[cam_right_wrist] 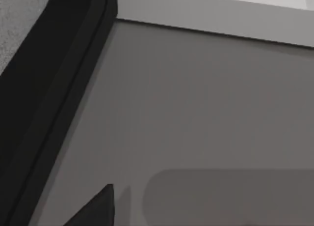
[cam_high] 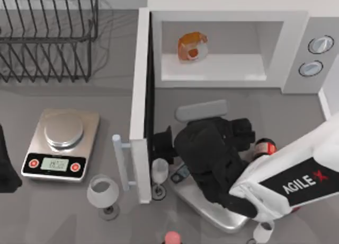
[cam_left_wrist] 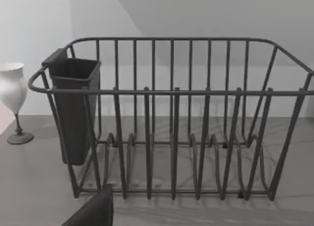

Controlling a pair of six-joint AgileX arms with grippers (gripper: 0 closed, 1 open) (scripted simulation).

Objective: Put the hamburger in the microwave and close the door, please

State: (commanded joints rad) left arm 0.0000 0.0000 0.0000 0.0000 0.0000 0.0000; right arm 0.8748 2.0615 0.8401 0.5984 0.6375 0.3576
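Hamburger (cam_high: 192,46) is seen inside the microwave (cam_high: 233,37), standing on the pale floor of the oven toward the left side of the opening; the door (cam_high: 140,106) is swung wide open, sticking out toward the front of the table, with its white bar handle (cam_high: 121,162) on the outer side; two round dials (cam_high: 315,55) are set on the grey panel at the microwave's right. The right arm (cam_high: 286,183) is reached in from the table's right, and the right gripper (cam_high: 163,143) is held low just beside the dark inner face of the door; nothing is seen held in it, and how far its fingers are spread cannot be told. In the right wrist view the door's dark inner face (cam_right_wrist: 44,103) is seen close by, above the grey table (cam_right_wrist: 196,103). A silver kitchen scale (cam_high: 61,146) is placed at the table's left, with a wine glass (cam_high: 103,193) near the door's handle; a smaller glass (cam_high: 159,172) is stood by the door's edge; a wire dish rack (cam_high: 47,34) is set at the back left. The left arm (cam_high: 6,164) is parked at the left edge; in the left wrist view the rack (cam_left_wrist: 171,118) with its dark cup (cam_left_wrist: 73,108) is seen.
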